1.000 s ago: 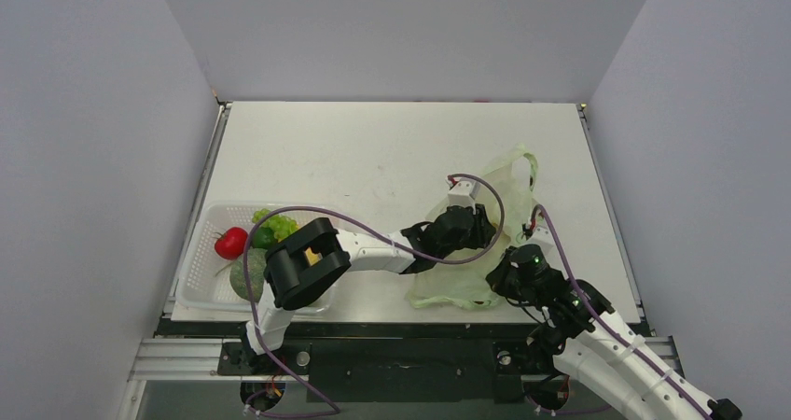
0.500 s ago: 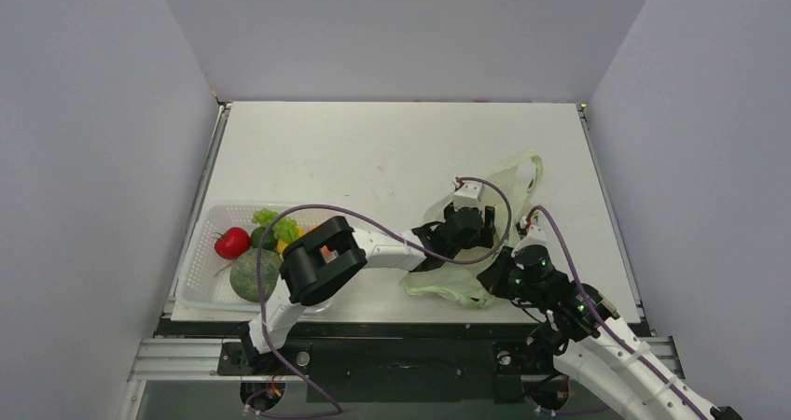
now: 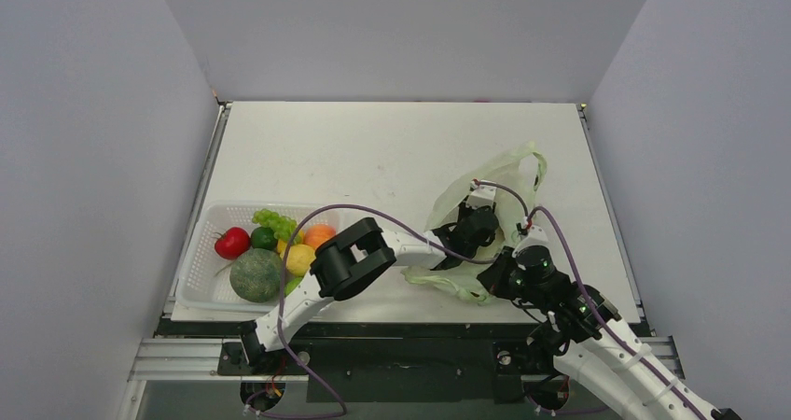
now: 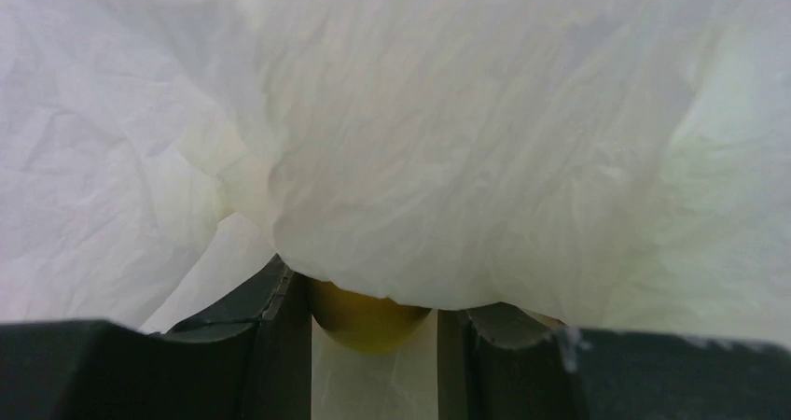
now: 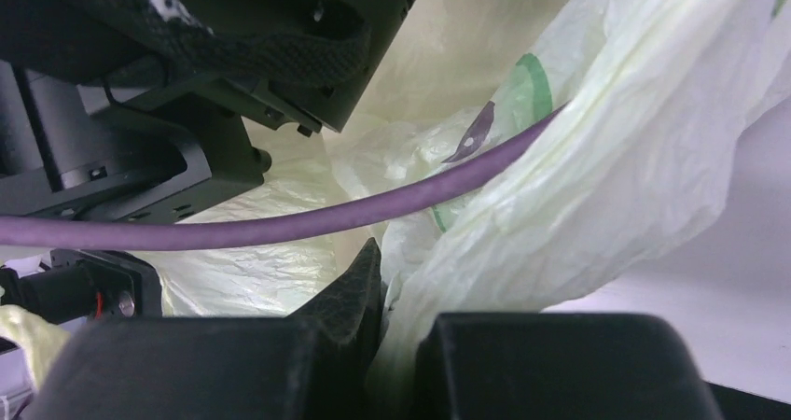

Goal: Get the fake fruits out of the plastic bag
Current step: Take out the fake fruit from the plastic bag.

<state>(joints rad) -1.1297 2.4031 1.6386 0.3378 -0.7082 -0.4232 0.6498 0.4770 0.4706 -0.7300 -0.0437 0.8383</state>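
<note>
- Left wrist view puts the left pincer [image 4: 373,331] deep inside the plastic bag [image 4: 448,131]. A yellow fruit [image 4: 368,319] sits right between its fingers and fills the gap, so I judge the pincer closed on that fruit. Pale film drapes over the fruit's top and hangs everywhere ahead of the fingertips.
- Right wrist view shows the right pincer [image 5: 396,345] clamped shut on a fold of the bag's film. The black left arm [image 5: 112,159] is just ahead and above, with a purple cable [image 5: 280,224] crossing between.
- Top external view gives the layout the wrist cameras lack. The bag is crumpled around the left pincer, and the right pincer touches its near edge. The other fake fruits [image 3: 230,243] lie in a white basket [image 3: 201,252], well apart from both pincers, back past the left arm's elbow.
- That overhead view hides the yellow fruit and both sets of fingertips, so only the wrist views settle what each pincer holds.
- The fruit is probably light, rigid and glossy, so likely to slip. Hold it across its widest middle, seated deep between the fingers.
- The film looks thin, soft and clingy, and may drag out along with the fruit. A bunched fold is the best place to pin it.
- Whether more fruit remains in the bag cannot be told.
</note>
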